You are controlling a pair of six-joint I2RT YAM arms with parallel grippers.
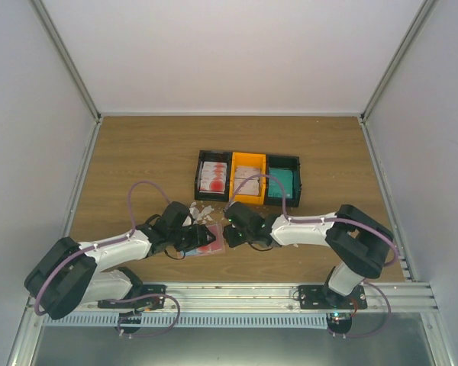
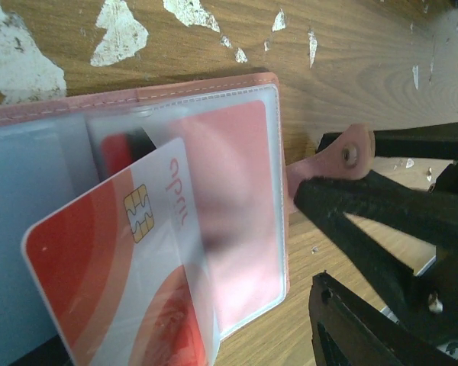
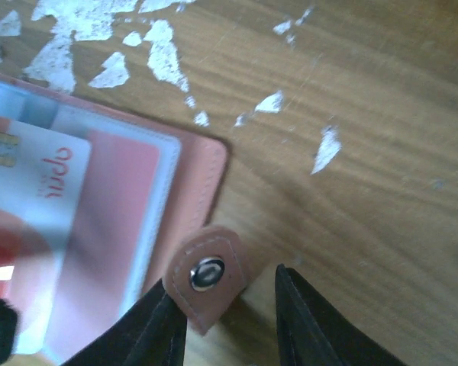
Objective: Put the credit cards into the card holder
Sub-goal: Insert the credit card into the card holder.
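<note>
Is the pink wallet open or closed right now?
Open. The card holder lies spread, clear pockets facing up with a card partly tucked in, and its snap tab sticks out unfastened.

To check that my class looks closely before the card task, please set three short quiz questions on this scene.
1. True or false: the card holder lies shut.
2. The tray's right-hand compartment holds: A teal cards; B red-printed cards; C nothing.
3. Fill in: the snap tab lies between the fingers of the ___ claw.
Key: 1 false, it lies open; 2 A; 3 right claw.
</note>
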